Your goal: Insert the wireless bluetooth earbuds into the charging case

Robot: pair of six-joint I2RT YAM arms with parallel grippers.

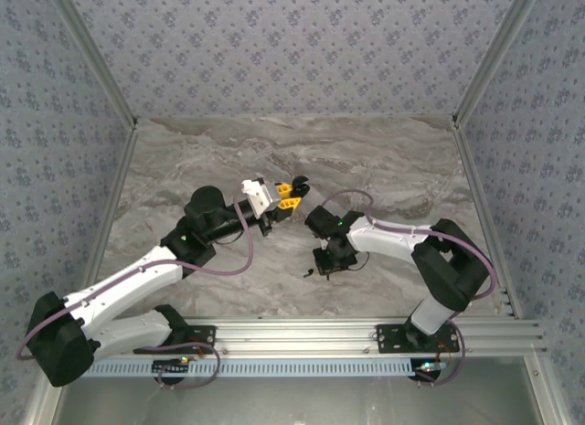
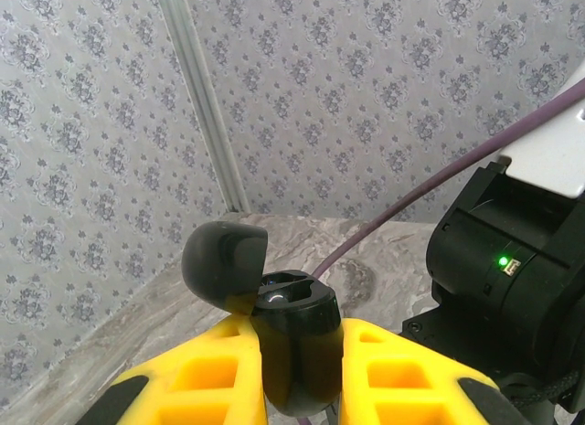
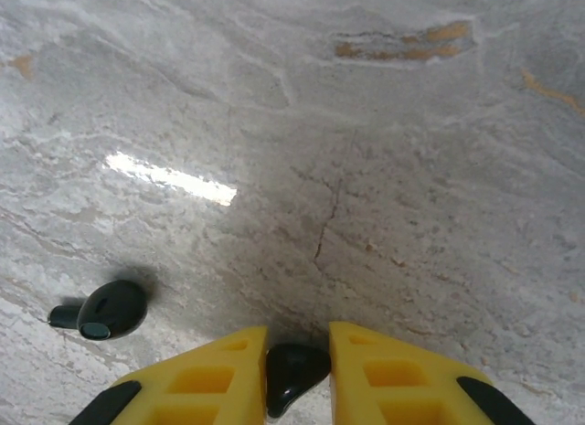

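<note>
1. Top external view, widest thing first: marbled table (image 1: 384, 160), boxed in by patterned panels (image 1: 292, 50), with bare stone between the two arms as working room.
2. On the left, lifted off the stone and angled toward the middle: left gripper (image 1: 291, 198), clamped tight on the black charging case (image 2: 294, 343). Probably held aloft so as to offer a fixed target instead of a case free to skid on the smooth surface.
3. In the left wrist view, case pinched by its body between the yellow fingers (image 2: 210, 379), so the lid (image 2: 224, 260) stays free, swung open to the upper left. Cavity turned upward and reachable from above. Cannot tell whether anything already sits inside.
4. On the right, down at the surface just right of centre: right gripper (image 1: 326, 260), drawn narrow around a black earbud (image 3: 294, 370). Touching the stone or barely above it, cannot tell which.
5. Lying apart to the left of that gripper in the right wrist view: second black earbud (image 3: 108, 311), on its side, stem pointing left, not yet taken.
6. Judged as the pick step, with lift and carry to the open case to follow. Risk of so small and glossy a bud twisting in the pinch.
</note>
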